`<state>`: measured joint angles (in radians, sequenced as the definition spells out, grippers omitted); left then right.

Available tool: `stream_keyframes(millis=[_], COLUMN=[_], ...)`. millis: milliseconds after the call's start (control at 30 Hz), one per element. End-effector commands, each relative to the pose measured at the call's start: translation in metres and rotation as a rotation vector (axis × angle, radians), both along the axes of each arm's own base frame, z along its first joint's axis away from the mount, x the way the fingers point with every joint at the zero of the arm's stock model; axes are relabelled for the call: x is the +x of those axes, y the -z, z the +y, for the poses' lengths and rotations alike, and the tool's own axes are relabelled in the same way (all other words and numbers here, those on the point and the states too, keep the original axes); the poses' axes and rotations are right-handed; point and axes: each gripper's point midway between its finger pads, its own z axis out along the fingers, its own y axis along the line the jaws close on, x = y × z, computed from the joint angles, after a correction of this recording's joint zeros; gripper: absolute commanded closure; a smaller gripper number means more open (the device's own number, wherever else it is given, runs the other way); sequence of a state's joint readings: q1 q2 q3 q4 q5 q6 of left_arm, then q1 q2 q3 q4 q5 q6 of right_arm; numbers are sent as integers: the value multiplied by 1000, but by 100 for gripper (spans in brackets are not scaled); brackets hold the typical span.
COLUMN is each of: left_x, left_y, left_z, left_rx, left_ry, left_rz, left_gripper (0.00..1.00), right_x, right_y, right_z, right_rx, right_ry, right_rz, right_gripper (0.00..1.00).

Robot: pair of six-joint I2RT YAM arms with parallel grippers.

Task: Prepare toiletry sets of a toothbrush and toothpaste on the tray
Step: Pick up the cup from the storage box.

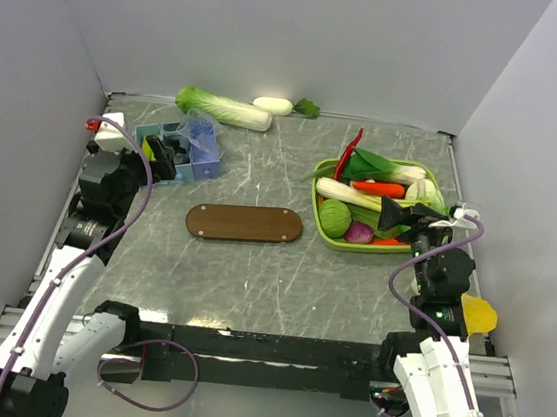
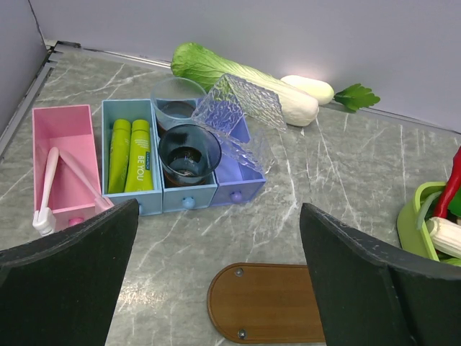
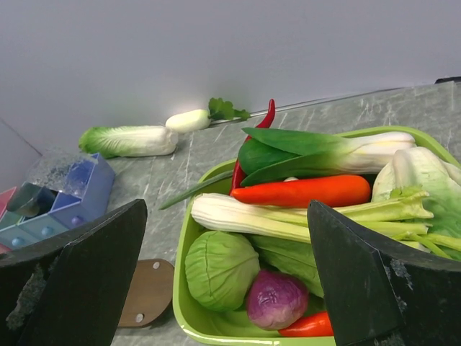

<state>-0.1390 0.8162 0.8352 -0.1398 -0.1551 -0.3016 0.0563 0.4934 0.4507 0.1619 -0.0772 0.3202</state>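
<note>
The dark wooden tray (image 1: 244,223) lies bare in the middle of the table; its left end (image 2: 268,303) shows in the left wrist view and its right end (image 3: 148,292) in the right wrist view. Toothbrushes (image 2: 49,180) lie in the pink compartment. Beside them, two light-green toothpaste tubes (image 2: 130,155) lie in a blue compartment of the box (image 1: 189,153). My left gripper (image 1: 164,155) (image 2: 220,209) hovers open over the box's near side, holding nothing. My right gripper (image 1: 395,217) (image 3: 227,209) stands open above the green basket, also holding nothing.
Two dark see-through tumblers (image 2: 189,153) and a clear lid (image 2: 238,115) sit in the box. The lime-green basket (image 1: 319,223) of vegetables stands right of the tray. A cabbage (image 1: 224,108) and a white radish (image 1: 272,105) lie by the back wall. Walls enclose the table.
</note>
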Motion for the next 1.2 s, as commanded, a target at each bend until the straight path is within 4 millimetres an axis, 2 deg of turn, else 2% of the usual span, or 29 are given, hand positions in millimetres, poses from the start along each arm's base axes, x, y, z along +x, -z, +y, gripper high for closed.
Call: stream_keyframes(millis=[0, 333, 467, 500, 567, 733, 767, 800, 833, 867, 900, 967, 1000, 1033, 1067, 1100, 1133, 1167], left_x=[3, 4, 6, 7, 10, 18, 24, 28, 33, 42, 48, 66, 75, 89, 96, 104, 116, 121], left_y=[-11, -9, -3, -1, 1, -4, 5, 5, -4, 7, -2, 19, 8, 28, 32, 27, 48, 54], left_z=[1, 1, 14, 17, 18, 24, 25, 31, 33, 32, 37, 40, 42, 40, 54, 54, 57, 61], left_rx=[-14, -17, -15, -21, -14, 13, 18, -2, -15, -23, -40, -42, -46, -45, -54, -62, -61, -58], left_ry=[-13, -13, -89, -115, -119, -141, -146, -161, -162, -141, -151, -149, -148, -140, -167, -153, -156, -166], left_rz=[-35, -29, -4, 2, 13, 4, 46, 60, 54, 101, 93, 180, 176, 244, 268, 285, 348, 373], left_gripper=[3, 3, 3, 3, 3, 3, 2, 1, 3, 4, 7, 10, 12, 14, 16, 20, 22, 24], right_x=[-4, -7, -9, -10, -11, -16, -17, -19, -19, -20, -20, -21, -19, -19, -19, -18, -18, -17], right_y=[-28, -32, -32, -37, -38, -44, -43, -50, -46, -49, -47, -51, -50, -49, -51, -49, -48, -48], right_z=[2, -2, -5, -5, -7, -10, -10, -11, -10, -10, -8, -6, -5, -3, -2, -1, 0, 0], right_rx=[-11, -33, -41, -38, -33, -53, -59, -60, -62, -62, -62, -61, -60, -60, -59, -58, -60, -60], right_ry=[-10, 6, 20, 24, 33, 45, 45, 45, 43, 42, 32, 20, 12, 1, -4, -9, -15, -16], right_rz=[-65, -49, -14, -18, -7, 49, 62, 56, 80, 80, 94, 95, 106, 115, 116, 125, 134, 137], right_gripper=[0, 0, 0, 0, 0, 1, 1, 1, 1, 1, 1, 2, 2, 2, 3, 3, 3, 3])
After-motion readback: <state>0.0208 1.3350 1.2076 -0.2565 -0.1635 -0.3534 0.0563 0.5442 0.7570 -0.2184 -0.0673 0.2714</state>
